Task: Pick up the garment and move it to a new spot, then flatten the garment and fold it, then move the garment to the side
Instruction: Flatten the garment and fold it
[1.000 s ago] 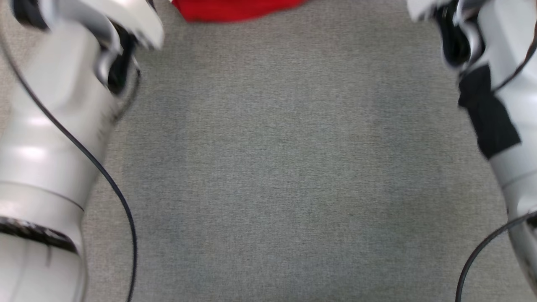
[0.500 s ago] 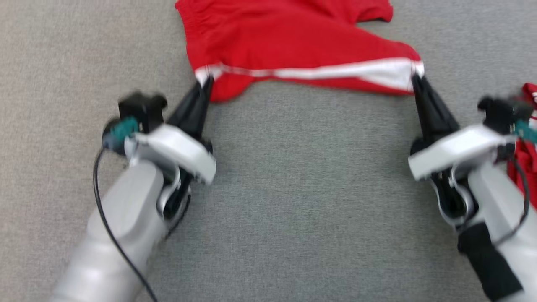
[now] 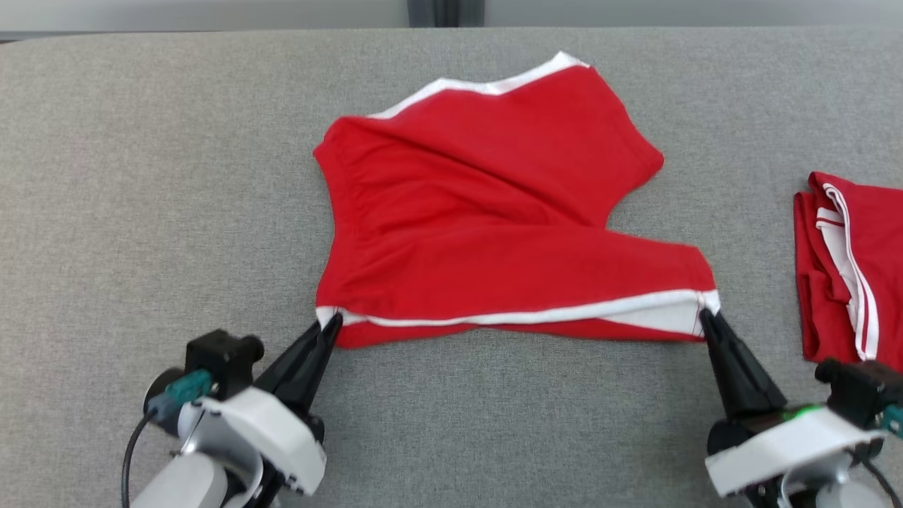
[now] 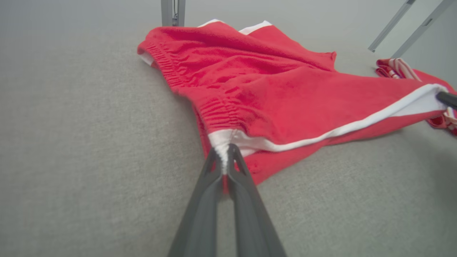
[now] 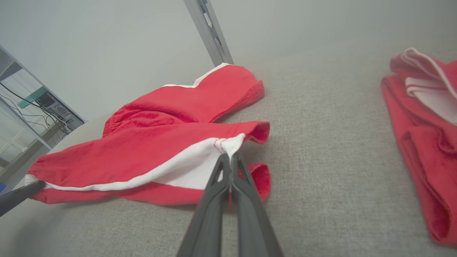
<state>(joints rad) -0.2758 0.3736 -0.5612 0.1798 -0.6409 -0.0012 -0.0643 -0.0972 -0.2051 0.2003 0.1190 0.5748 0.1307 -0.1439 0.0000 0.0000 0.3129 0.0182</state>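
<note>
Red shorts with white side stripes [image 3: 494,233] lie spread on the grey surface [image 3: 141,176] at the middle of the head view. My left gripper [image 3: 331,321] is shut on the near left corner, at the waistband end of the white stripe [image 4: 223,150]. My right gripper [image 3: 704,316] is shut on the near right corner, at the white hem end [image 5: 228,151]. The near edge of the shorts is lifted slightly and stretched between both grippers. The far leg lies flat toward the back.
A second red garment with white stripes [image 3: 846,261] lies folded at the right edge. A metal post [image 3: 444,10] stands behind the far edge of the surface. Bare grey fabric extends to the left and near side.
Both grippers have drawn back toward the near side, so the shorts came fully into view. Both grippers stay shut on the near corners.
</note>
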